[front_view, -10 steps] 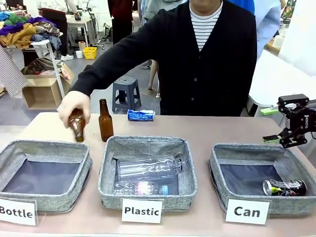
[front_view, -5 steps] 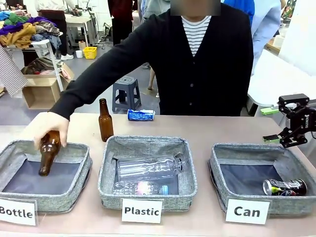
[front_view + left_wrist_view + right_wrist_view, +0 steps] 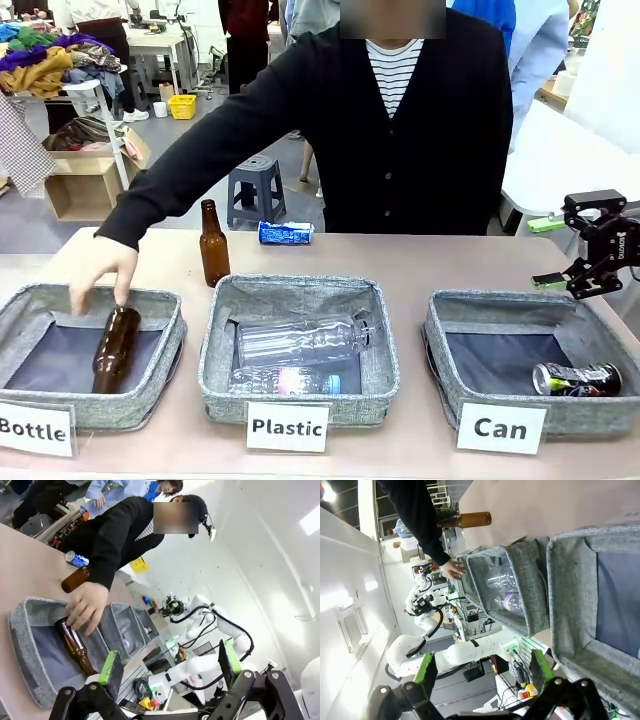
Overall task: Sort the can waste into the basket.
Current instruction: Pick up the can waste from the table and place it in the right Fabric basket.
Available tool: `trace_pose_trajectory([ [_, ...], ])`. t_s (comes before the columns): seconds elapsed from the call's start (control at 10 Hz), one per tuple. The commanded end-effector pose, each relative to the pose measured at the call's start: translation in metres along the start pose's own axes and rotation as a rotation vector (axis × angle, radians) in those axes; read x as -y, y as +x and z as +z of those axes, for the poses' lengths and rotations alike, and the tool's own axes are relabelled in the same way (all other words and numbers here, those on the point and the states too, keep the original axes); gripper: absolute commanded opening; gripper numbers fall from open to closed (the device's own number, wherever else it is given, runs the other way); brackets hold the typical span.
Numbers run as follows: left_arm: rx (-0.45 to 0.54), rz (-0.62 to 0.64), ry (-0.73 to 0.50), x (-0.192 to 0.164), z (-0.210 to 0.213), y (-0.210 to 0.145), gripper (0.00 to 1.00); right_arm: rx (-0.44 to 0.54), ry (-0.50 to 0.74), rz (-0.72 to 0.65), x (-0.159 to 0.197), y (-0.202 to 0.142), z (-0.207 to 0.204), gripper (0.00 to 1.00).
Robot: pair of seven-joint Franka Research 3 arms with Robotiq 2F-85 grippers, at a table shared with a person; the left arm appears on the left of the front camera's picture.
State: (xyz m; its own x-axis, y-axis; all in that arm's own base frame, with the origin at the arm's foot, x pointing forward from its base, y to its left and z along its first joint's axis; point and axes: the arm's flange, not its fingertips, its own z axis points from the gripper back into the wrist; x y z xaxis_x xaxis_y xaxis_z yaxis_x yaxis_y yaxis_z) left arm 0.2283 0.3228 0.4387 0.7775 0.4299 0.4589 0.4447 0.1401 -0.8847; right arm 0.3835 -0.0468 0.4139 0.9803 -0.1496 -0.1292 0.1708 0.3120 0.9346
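The blue and white can point(image 3: 285, 233) lies on its side at the table's far edge, in front of the person; it also appears small as the blue can point(image 3: 76, 559). The dark can point(image 3: 577, 379) lies inside the "Can" basket point(image 3: 437, 335) at its front right. My right gripper point(image 3: 547, 253) hangs open and empty above that basket's far right corner. In the right wrist view the right gripper point(image 3: 481, 669) is open, with the Can basket point(image 3: 565, 595) below it. My left gripper point(image 3: 167, 662) is open and empty, well off the table.
The person's hand point(image 3: 100, 270) rests on a brown bottle point(image 3: 115, 348) lying in the "Bottle" basket point(image 3: 20, 312). Another brown bottle point(image 3: 213, 245) stands behind the "Plastic" basket point(image 3: 218, 350), which holds clear plastic bottles.
The person carried the brown bottle down from above the table and laid it in the Bottle basket. My left arm has moved a little, my right arm has not, and the cans lie as before.
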Motion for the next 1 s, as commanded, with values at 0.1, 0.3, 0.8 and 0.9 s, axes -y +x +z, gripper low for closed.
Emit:
trace_pose_trajectory([
  [0.1, -0.107, -0.036, 0.069, 0.02, -0.029, 0.01, 1.0, 0.002, -0.002, 0.009, -0.002, 0.0, 0.0, 1.0],
  [0.3, -0.249, -0.07, 0.152, 0.037, -0.082, 0.028, 1.0, 0.002, -0.002, 0.009, -0.002, 0.0, 0.0, 1.0],
  [0.8, -0.783, -0.126, 0.458, 0.042, -0.32, 0.095, 1.0, 0.002, -0.002, 0.009, -0.002, 0.0, 0.0, 1.0],
  [0.9, -0.832, -0.129, 0.494, 0.038, -0.359, 0.1, 1.0, 0.002, -0.002, 0.009, -0.002, 0.0, 0.0, 1.0],
])
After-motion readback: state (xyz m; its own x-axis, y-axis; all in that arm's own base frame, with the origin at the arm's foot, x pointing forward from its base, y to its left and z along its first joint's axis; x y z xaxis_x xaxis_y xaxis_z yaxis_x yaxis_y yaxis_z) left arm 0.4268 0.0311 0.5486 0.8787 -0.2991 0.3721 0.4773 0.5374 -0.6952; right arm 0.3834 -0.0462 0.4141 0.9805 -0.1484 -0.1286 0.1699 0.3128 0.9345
